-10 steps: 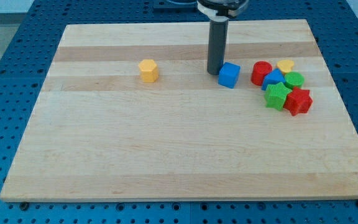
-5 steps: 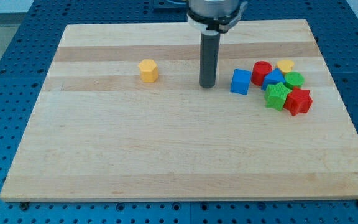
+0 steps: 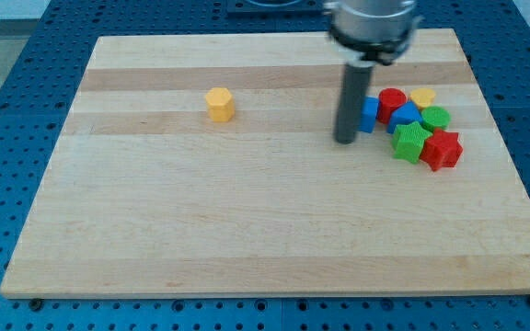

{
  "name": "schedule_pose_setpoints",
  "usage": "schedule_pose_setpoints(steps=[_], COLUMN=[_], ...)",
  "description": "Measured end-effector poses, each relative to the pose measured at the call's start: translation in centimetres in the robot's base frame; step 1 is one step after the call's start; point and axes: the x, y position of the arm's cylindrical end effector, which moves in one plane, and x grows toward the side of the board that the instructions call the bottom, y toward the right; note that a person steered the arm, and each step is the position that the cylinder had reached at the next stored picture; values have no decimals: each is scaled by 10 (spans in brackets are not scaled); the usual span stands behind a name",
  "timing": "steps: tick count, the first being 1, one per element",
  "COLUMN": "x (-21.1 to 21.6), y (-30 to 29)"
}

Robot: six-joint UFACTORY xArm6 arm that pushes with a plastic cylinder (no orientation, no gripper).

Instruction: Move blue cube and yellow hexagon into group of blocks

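The blue cube (image 3: 369,114) sits at the left edge of the group, touching the red cylinder (image 3: 391,103), partly hidden behind my rod. My tip (image 3: 345,140) rests on the board just left of and below the blue cube. The yellow hexagon (image 3: 219,104) stands alone far to the left of the tip. The group at the right also holds a second blue block (image 3: 406,118), a yellow block (image 3: 422,96), a green round block (image 3: 436,118), a green star (image 3: 411,142) and a red star (image 3: 443,149).
The wooden board (image 3: 247,211) lies on a blue perforated table. The group sits close to the board's right edge.
The blue cube has been pushed right from beside the rod into the group. My tip swung left, then moved right and down to the cube's lower left.
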Motion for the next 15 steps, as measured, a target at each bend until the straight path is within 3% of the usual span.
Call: schedule_pose_setpoints(steps=[2, 3, 4, 5, 6, 7, 9, 11, 12, 13, 15], x=[-4, -35, -85, -93, -47, -2, -5, 1, 10, 21, 21], y=[-219, -276, -270, -205, -118, -81, -129, 9, 6, -47, -21])
